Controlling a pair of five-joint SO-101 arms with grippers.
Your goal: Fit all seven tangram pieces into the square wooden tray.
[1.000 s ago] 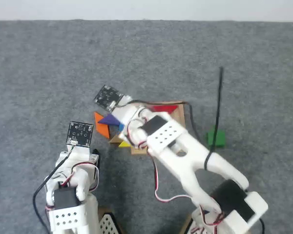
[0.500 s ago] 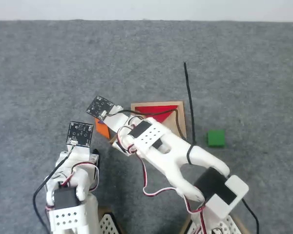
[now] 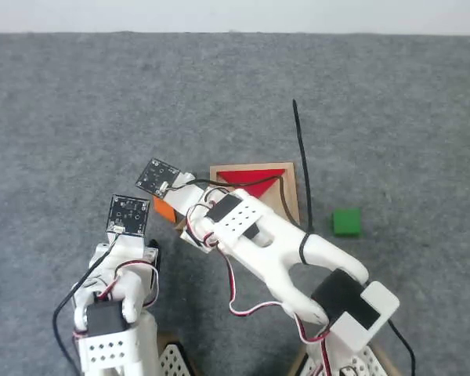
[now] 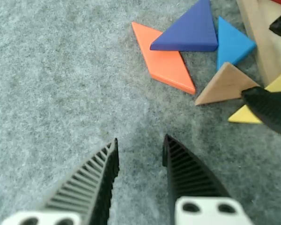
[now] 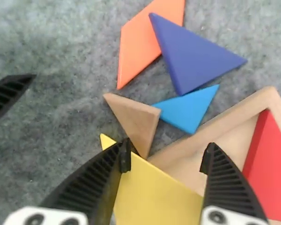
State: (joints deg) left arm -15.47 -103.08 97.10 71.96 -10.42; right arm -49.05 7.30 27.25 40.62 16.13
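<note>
Left gripper (image 4: 139, 146): jaws parted, holding nothing, low over the grey carpet (image 4: 61, 70), short of the loose pieces.
Right gripper (image 5: 167, 157): jaws spread on either side of the yellow triangle (image 5: 154, 197); whether they touch it cannot be made out.
Yellow triangle: lies across a corner of the wooden tray (image 5: 225, 129); its near part is cut off at the frame edge.
Natural wood triangle (image 5: 138, 122): on the carpet, tip against the yellow one.
Light blue triangle (image 5: 187, 110): just beside the tray's outer wall.
Dark blue triangle (image 5: 192, 56): one corner over the orange parallelogram (image 5: 143, 44).
Red triangle (image 3: 254, 176): inside the tray, partly hidden by the right arm in the high view.
Green square (image 3: 346, 222): on the carpet, well apart from the tray.
</note>
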